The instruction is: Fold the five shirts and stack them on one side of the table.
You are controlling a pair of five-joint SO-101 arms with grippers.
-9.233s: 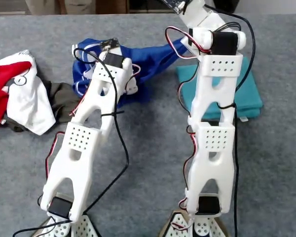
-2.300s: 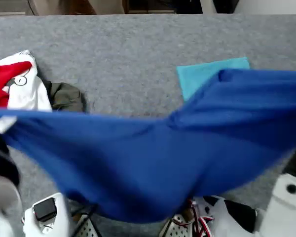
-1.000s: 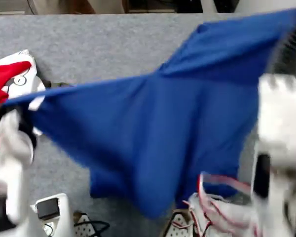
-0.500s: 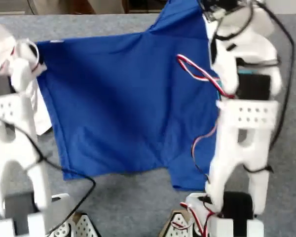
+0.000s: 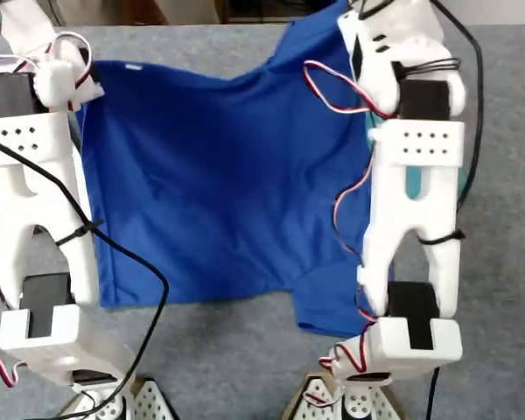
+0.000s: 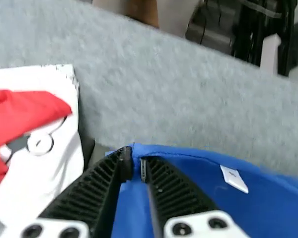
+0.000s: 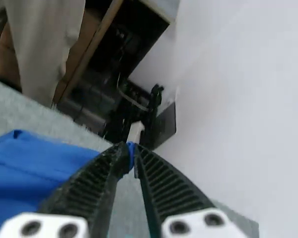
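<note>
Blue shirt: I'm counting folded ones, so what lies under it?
A sliver of teal shirt shows past the blue shirt's right edge; the rest is covered, like the table beneath.

Standing here, I can't read a single word or number anywhere on the table. The blue shirt (image 5: 219, 175) has a small white tag (image 6: 234, 178) sewn near its edge, but whatever is printed on it is too blurred to tell. The round grey mark (image 6: 38, 144) on the white shirt (image 6: 25, 193) shows no letters I can pick out.
</note>
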